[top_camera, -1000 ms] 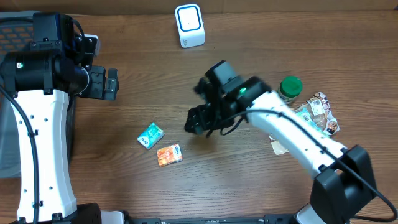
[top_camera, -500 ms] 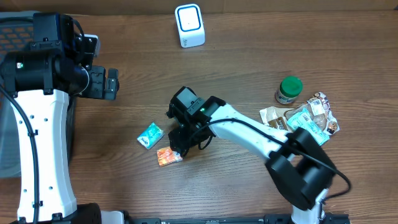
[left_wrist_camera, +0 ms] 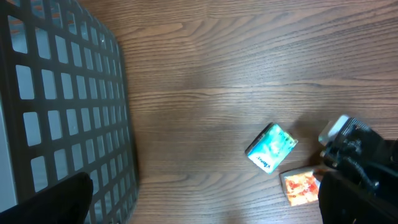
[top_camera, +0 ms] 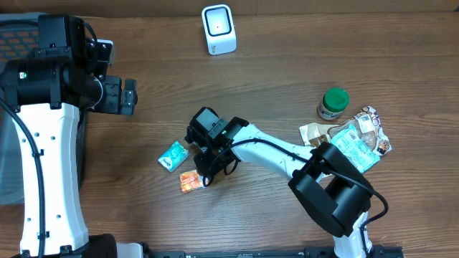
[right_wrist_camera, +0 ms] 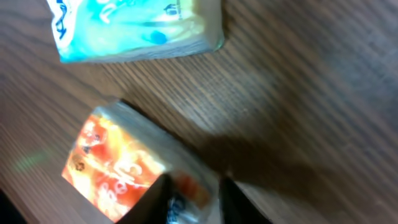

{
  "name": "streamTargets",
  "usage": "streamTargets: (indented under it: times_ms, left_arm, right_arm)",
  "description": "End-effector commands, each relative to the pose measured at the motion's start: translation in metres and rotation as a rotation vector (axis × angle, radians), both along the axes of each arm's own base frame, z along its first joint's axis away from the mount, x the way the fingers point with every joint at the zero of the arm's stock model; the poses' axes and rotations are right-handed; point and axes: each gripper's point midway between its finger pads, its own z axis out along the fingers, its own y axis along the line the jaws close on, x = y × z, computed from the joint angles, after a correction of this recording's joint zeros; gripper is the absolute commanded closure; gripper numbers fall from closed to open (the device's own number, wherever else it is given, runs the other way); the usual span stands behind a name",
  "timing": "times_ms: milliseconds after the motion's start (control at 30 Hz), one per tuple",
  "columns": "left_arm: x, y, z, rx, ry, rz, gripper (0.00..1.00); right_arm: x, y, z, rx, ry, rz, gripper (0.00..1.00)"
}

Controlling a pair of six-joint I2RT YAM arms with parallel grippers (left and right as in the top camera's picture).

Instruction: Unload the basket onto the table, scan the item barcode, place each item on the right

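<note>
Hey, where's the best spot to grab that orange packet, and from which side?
Probably pinch the orange packet across its short end farthest from the teal packet, coming down from above: it lies flat, with bare wood beside that end.

In the right wrist view the orange packet (right_wrist_camera: 118, 165) is smeared with blur and runs off the bottom edge between the fingers of the right gripper (right_wrist_camera: 194, 202) (whether they press it cannot be told). The teal packet (right_wrist_camera: 134, 28) is cropped at the top. From overhead the right gripper covers one end of the orange packet, and its print is too small to read
</note>
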Motion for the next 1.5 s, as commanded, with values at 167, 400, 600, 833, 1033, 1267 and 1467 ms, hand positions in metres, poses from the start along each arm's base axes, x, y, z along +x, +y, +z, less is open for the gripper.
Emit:
streamTargets:
  times_ms: [167, 400, 600, 833, 1033, 1267, 1467]
  left_arm:
    - [0.002, 0.0, 0.002, 0.007, -0.005, -0.011, 0.01]
    - [0.002, 0.0, 0.002, 0.007, -0.005, -0.011, 0.01]
    - [0.002, 0.0, 0.002, 0.007, -0.005, -0.01, 0.01]
    - [0.002, 0.0, 0.002, 0.007, -0.005, -0.01, 0.0]
    - [0.002, 0.0, 0.002, 0.007, -0.005, -0.01, 0.0]
    - [0.002, 0.0, 0.002, 0.007, -0.005, -0.011, 0.0]
    - [0.002, 0.0, 0.002, 0.007, -0.005, -0.01, 0.01]
  right_arm:
    - [0.012, -0.005, 0.005, -0.006, -0.001, -0.029, 0.96]
    - [0.057, -0.046, 0.058, -0.01, 0.008, -0.3, 0.96]
    - [0.083, -0.096, 0.077, -0.096, 0.03, -0.697, 0.96]
    - [0.071, -0.118, 0.037, -0.227, 0.087, -0.882, 0.96]
    - [0.064, -0.117, 0.027, -0.234, 0.103, -0.799, 0.58]
    - [0.071, -0.119, 0.036, -0.203, 0.02, -0.495, 0.51]
    - [0.071, -0.129, 0.034, -0.214, 0.033, -0.477, 0.58]
